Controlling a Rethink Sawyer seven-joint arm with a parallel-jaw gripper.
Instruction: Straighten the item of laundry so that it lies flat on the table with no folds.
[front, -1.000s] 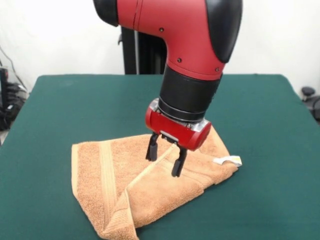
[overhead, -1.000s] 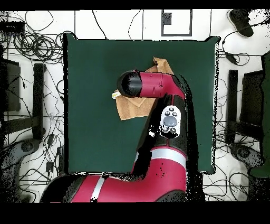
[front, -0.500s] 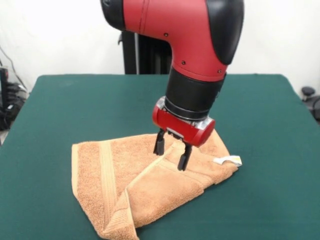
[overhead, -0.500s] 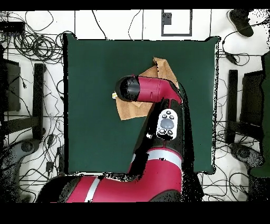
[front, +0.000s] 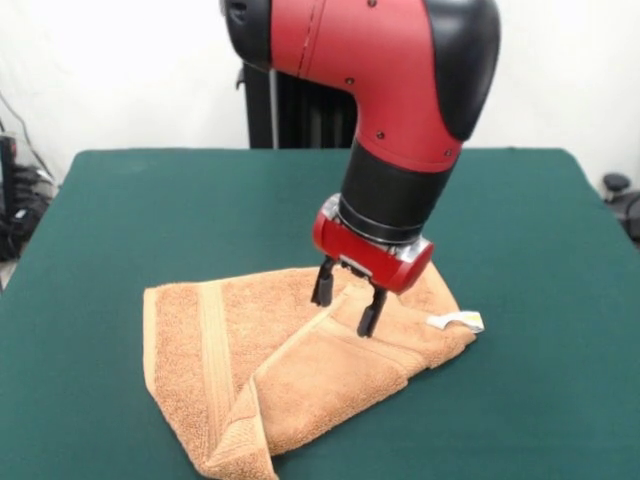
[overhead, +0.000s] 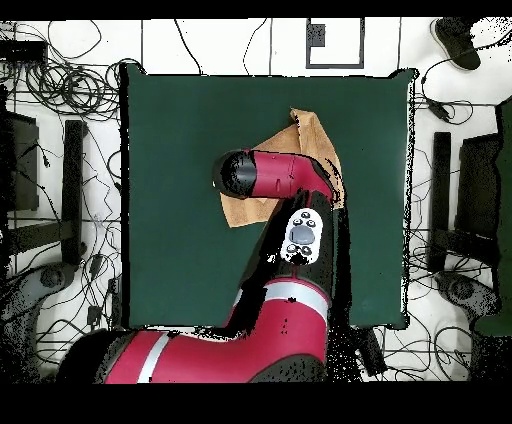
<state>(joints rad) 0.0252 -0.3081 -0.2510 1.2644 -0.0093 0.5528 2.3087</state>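
Note:
The orange-tan towel (front: 250, 370) lies on the dark green table (front: 120, 220) near its front edge, folded over on itself, with a doubled flap running to the front corner. Its white tag (front: 462, 321) sticks out at the right. My gripper (front: 345, 303) hangs open and empty just above the towel's upper right part, over the fold's edge. In the overhead view the arm covers most of the towel (overhead: 312, 130); the gripper is hidden under the arm there.
The red and black arm (overhead: 270, 175) reaches from the base over the table's middle. Cables and equipment lie on the floor around the table (overhead: 170, 260). The towel's front corner sits close to the table's front edge.
The gripper has moved a little to the right and farther back over the towel, staying open. The towel has not moved.

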